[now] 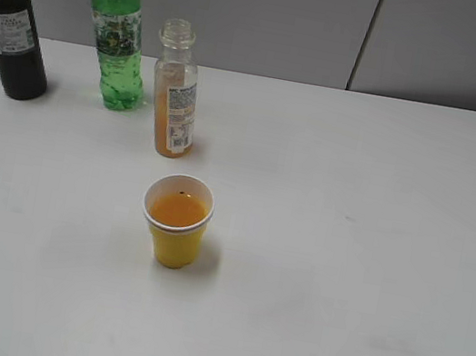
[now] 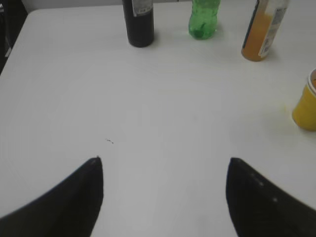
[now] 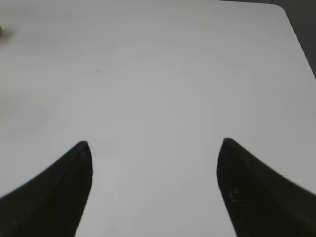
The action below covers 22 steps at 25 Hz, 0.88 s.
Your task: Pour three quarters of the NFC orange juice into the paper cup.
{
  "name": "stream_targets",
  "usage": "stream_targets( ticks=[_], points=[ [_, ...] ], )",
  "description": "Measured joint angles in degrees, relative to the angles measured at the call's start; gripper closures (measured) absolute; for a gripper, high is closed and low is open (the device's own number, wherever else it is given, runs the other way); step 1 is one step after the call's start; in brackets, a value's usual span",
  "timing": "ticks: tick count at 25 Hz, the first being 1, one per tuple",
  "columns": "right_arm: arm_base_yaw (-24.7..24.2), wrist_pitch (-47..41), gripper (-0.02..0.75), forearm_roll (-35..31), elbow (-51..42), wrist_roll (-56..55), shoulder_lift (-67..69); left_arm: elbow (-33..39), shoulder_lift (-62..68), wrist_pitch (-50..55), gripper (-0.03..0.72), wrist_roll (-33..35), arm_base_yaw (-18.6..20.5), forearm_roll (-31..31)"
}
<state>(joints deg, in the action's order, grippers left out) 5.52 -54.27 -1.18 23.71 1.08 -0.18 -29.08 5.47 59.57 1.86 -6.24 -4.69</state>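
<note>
The NFC orange juice bottle (image 1: 175, 93) stands upright and uncapped on the white table, with orange liquid only in its lower part. It also shows in the left wrist view (image 2: 261, 30) at the top right. The yellow paper cup (image 1: 177, 221) stands in front of it and holds orange juice; its side shows at the right edge of the left wrist view (image 2: 307, 102). My left gripper (image 2: 164, 160) is open and empty over bare table, well short of the bottles. My right gripper (image 3: 155, 144) is open and empty over bare table. Neither gripper shows in the exterior view.
A green plastic bottle (image 1: 117, 28) and a dark wine bottle (image 1: 12, 23) stand at the back left, left of the juice bottle. Both show in the left wrist view: the green one (image 2: 204, 19), the dark one (image 2: 138, 22). The table's right edge (image 3: 298, 39) shows in the right wrist view.
</note>
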Motion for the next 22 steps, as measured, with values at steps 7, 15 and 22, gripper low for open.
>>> stream_targets(
  ticks=[7, 15, 22],
  points=[
    [0.0, 0.0, 0.146, 0.0, 0.0, 0.0, 0.0, 0.0, -4.6, 0.1, 0.099, 0.0, 0.0, -0.1],
    [0.0, 0.0, 0.146, 0.0, 0.0, 0.0, 0.0, 0.0, -4.6, 0.1, 0.099, 0.0, 0.0, -0.1],
    [0.0, 0.0, 0.146, 0.0, 0.0, 0.0, 0.0, 0.0, -4.6, 0.1, 0.099, 0.0, 0.0, -0.1]
  ],
)
